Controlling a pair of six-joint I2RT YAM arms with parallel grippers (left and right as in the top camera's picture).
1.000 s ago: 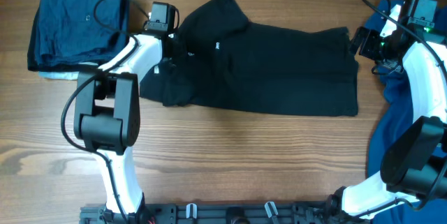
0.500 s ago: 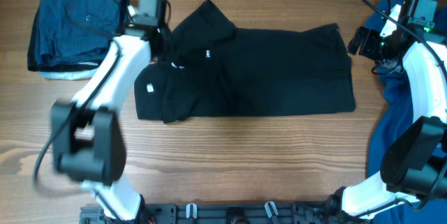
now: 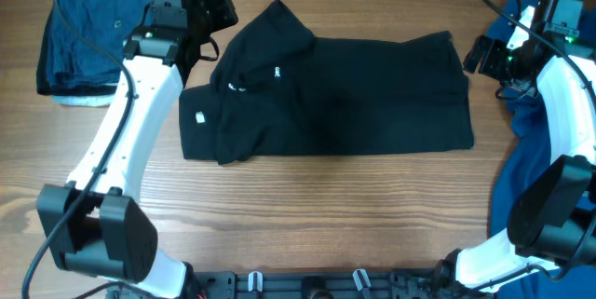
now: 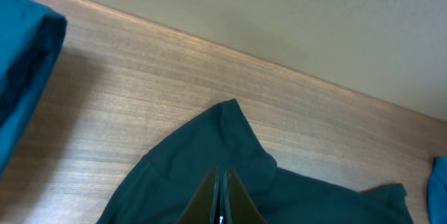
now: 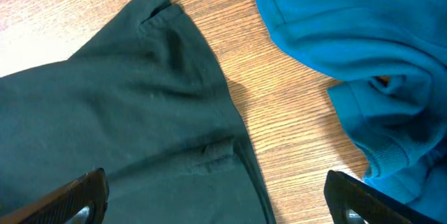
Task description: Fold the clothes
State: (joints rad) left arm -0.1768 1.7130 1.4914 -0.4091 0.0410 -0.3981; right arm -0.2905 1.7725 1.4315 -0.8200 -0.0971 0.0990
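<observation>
The black polo (image 3: 354,94) lies across the middle of the wooden table (image 3: 307,224) in the overhead view, collar end towards the left and hem towards the right. It is flattened and squared off, and a small white tag (image 3: 198,119) shows at its lower left, which suggests a part there is turned over. A lengthwise body fold has been made, so this garment looks to be partly folded.

In the upper left of the overhead frame a navy garment (image 3: 93,33) sits as a neat folded rectangle; that piece appears finished. Along the right edge a bright blue shirt (image 3: 521,178) lies in a loose heap, partly under the right arm, and seems not yet begun.

The left gripper (image 4: 222,199) is at the upper left of the polo, near its collar and sleeve. Its fingers are pressed together into a thin wedge at the bottom centre of the left wrist view, with dark cloth below them; no fabric can be seen caught between them. The right gripper (image 5: 216,199) hangs over the polo's upper right hem corner with its fingers spread wide, one at each lower corner of its wrist view, holding nothing.

By this reckoning one item is done, one is partly folded, and one is untouched
</observation>
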